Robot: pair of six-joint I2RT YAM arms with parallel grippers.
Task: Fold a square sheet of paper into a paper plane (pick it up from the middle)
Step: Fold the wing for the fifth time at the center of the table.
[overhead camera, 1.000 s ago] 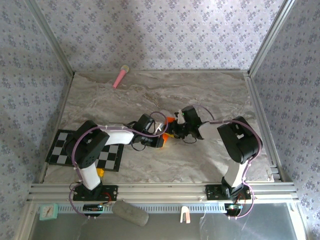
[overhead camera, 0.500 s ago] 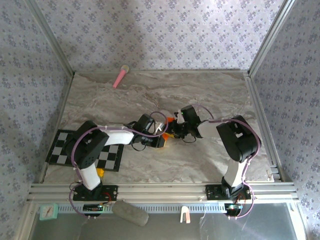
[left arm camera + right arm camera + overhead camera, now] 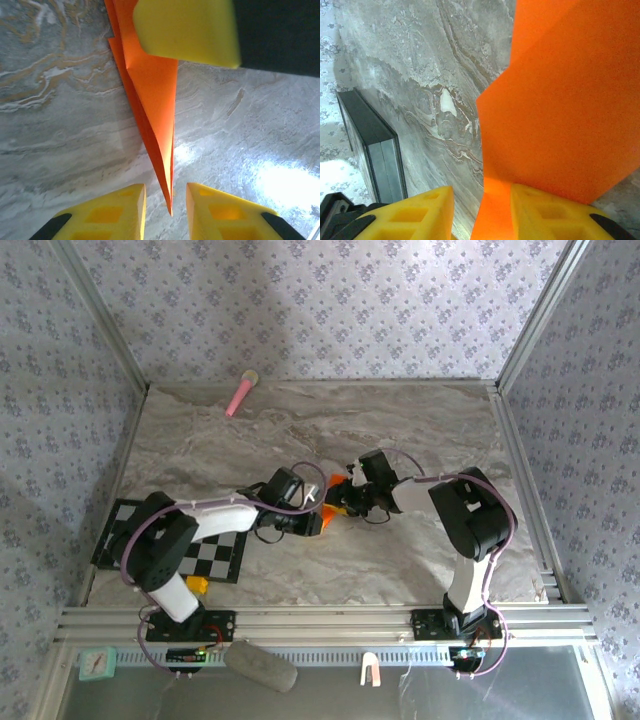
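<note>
Orange paper plane point(image 3: 152, 100): tip bottom-centre inside parted left tool point(image 3: 166, 205), long axis up-frame toward right tool point(image 3: 482, 210), grip unclear.

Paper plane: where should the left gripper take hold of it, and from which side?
Probably the narrow nose, coming in along its length from the point. The paper plane tapers to a folded tip lying between the fingers of the open left gripper, while the right gripper's pad covers the wide end.

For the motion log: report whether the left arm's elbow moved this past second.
Yes. The left arm's elbow has swung left across the checkered mat, uncovering its middle squares.
</note>
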